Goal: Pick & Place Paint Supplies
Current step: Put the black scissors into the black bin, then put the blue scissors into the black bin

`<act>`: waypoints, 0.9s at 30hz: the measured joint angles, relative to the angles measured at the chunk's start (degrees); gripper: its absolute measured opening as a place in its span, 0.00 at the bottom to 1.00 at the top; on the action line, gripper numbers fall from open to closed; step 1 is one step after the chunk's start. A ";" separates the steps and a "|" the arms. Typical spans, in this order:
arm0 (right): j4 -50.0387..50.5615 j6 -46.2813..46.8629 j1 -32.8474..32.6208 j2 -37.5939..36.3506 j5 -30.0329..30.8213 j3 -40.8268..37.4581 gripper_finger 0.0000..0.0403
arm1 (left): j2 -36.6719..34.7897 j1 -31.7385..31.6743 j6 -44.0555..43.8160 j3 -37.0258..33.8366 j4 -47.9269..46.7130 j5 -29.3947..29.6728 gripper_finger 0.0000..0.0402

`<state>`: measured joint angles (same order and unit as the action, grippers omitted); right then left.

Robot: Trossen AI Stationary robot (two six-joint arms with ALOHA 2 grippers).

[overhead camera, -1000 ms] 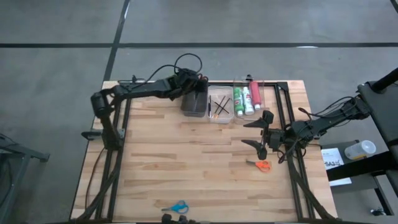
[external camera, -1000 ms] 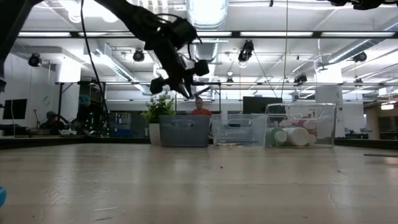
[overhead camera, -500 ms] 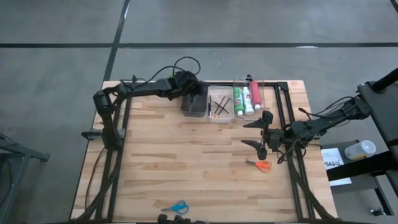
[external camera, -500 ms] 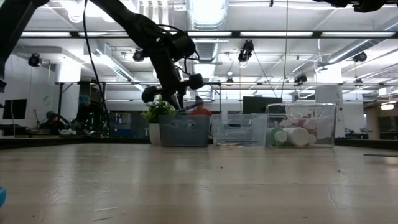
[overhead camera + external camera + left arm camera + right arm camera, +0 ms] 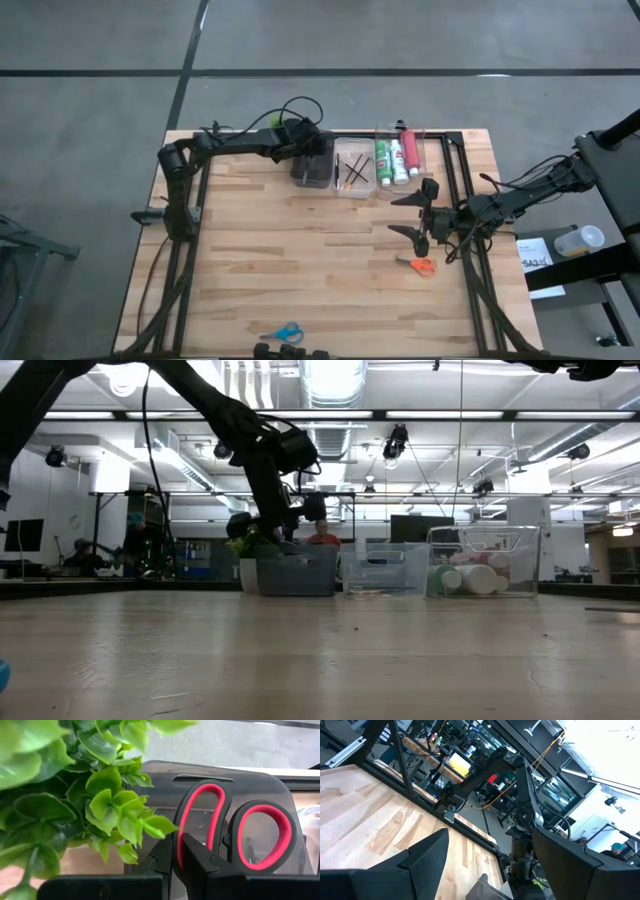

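My left gripper (image 5: 300,146) (image 5: 276,526) hovers over the dark grey bin (image 5: 312,167) (image 5: 296,570) at the table's far edge, shut on red-handled scissors (image 5: 231,827). A green potted plant (image 5: 75,795) (image 5: 250,544) stands just left of that bin. Thin dark brushes (image 5: 351,168) lie in a clear bin, and green, white and pinkish-red tubes (image 5: 397,157) lie in another clear bin to its right. Orange scissors (image 5: 423,265) lie flat near the right edge, blue scissors (image 5: 286,331) near the near edge. My right gripper (image 5: 420,214) (image 5: 490,865) waits open high above the table. My left gripper pinches the rim of one red handle loop (image 5: 181,831) between its two fingers (image 5: 196,862). The two loops stand out past the fingertips, in front of the grey bin's wall. The blades are hidden behind the gripper, so I cannot tell whether they touch the bin.
The three bins (image 5: 352,165) sit side by side along the far edge. Plant leaves (image 5: 120,815) crowd close to my left gripper. A black frame rail (image 5: 452,180) runs along the table's right side. Bare wood (image 5: 290,250) fills the middle of the table.
My left gripper has come down toward the grey bin and shifted slightly toward the table's left, still carrying the red scissors. The right arm has kept still.
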<state>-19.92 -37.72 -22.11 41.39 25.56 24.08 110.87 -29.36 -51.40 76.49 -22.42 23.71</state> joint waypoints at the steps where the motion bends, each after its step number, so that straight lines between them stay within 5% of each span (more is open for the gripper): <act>1: 0.04 -0.19 0.00 0.00 0.00 0.00 0.71 | 0.00 -0.04 0.10 0.00 -0.09 0.04 0.06; 7: 0.02 -0.08 0.00 0.00 0.00 0.00 0.71 | 0.00 -0.48 -0.05 0.00 -0.13 0.07 0.08; 15: 0.02 -0.23 0.00 0.00 0.00 0.00 0.71 | -0.02 -0.48 0.09 0.19 0.14 0.05 0.23; 27: -0.03 -0.01 0.04 0.00 0.00 0.00 0.71 | -2.35 -0.04 1.73 2.91 -0.15 -1.15 0.25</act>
<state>-19.95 -37.73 -22.07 41.39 25.56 24.08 108.52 -29.40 -49.67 79.40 -22.58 22.56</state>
